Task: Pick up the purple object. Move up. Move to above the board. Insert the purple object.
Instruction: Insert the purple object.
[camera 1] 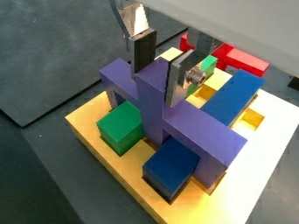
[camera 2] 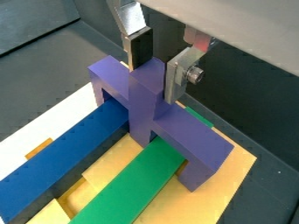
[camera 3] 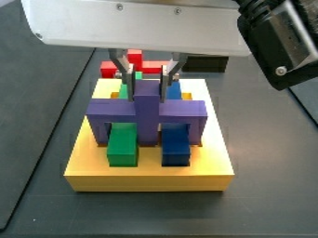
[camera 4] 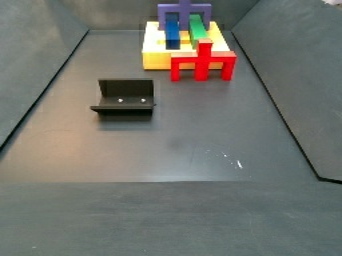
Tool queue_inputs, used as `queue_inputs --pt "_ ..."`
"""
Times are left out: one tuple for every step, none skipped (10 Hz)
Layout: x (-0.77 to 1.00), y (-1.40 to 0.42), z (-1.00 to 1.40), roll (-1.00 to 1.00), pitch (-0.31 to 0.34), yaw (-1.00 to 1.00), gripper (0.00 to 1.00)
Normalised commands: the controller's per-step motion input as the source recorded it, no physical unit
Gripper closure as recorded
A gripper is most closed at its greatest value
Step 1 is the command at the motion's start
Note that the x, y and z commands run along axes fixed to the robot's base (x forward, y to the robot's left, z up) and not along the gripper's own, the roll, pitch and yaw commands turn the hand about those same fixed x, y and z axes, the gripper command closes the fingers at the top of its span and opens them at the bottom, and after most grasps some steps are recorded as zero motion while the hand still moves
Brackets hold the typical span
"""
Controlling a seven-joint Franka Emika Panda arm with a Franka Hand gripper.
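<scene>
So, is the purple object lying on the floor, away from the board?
No: in a side view the purple object stands upright on the yellow board, with the gripper jaws on either side of its stem.

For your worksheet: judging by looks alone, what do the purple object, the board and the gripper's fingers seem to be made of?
Purple object, between the gripper fingers above the board: matte, sharp-edged, probably painted wood or plastic. Board: thick yellow slab, same flat finish. Fingers: bright silver plates, apparently metal, with dark pads.

Light fell unevenly and fairly bright from overhead. My tool (camera 1: 160,68) showed sharp in both wrist views, its silver fingers (camera 2: 177,77) catching mild glare. In a side view the dark floor (camera 4: 174,150) carried a soft sheen with small white glints, and the near white housing (camera 3: 125,23) looked blurred.
</scene>
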Motion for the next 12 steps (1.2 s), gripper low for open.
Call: queue_inputs --pt "0.13 0.0 0.0 -0.07 -0.033 0.0 1.0" --pt "0.13 0.0 0.0 -0.13 -0.06 0.0 1.0" --pt "0.0 0.0 -0.07 -0.12 -0.123 0.0 1.0" --pt "0.0 0.01 -0.14 -0.11 -0.131 0.0 1.0" --pt "0.0 0.0 -0.24 -0.06 -0.129 0.0 1.0" --pt "-0.05 0.01 -0.25 -0.04 -0.116 0.0 1.0" --pt "-0.06 0.05 -0.2 -0.05 -0.103 0.0 1.0" --pt "-0.05 0.01 -0.32 -0.01 -0.129 0.0 1.0" --pt "0.0 0.04 -0.41 -0.02 -0.099 0.0 1.0" --pt "0.0 0.01 -0.48 0.0 -0.081 0.0 1.0" --pt "0.0 0.0 -0.47 0.0 -0.027 0.0 1.0" --pt "0.0 0.03 -0.12 0.0 0.0 0.0 1.0"
